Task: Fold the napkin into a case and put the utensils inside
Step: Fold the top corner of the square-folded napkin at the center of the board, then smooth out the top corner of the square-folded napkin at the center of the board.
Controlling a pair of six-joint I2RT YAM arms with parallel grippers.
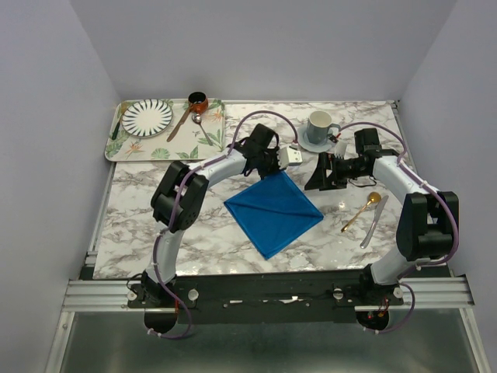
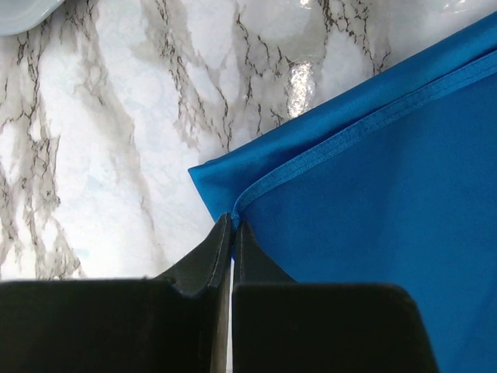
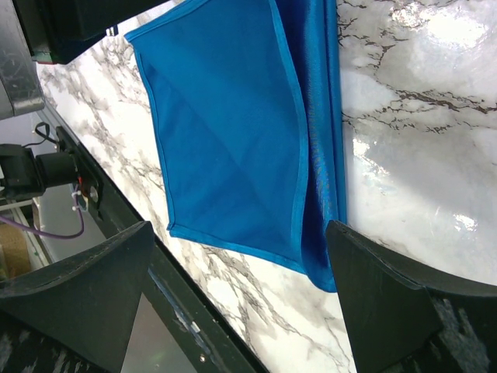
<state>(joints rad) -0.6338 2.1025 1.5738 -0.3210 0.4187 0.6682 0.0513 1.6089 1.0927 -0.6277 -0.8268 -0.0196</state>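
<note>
My left pincer (image 2: pixel 233 223) is clenched on the far corner hem of the napkin (image 1: pixel 273 210), which lies folded at the bench (image 1: pixel 155 233) centre. The right pincer (image 3: pixel 239 225) hangs released just beside it. Such a thin pinch could slip, spoiling the fold. I read no writing anywhere.

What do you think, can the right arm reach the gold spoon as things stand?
Probably yes. The right gripper is open and empty, and the gold spoon lies uncovered on the table beside that arm, with only the silver utensil alongside.
</note>
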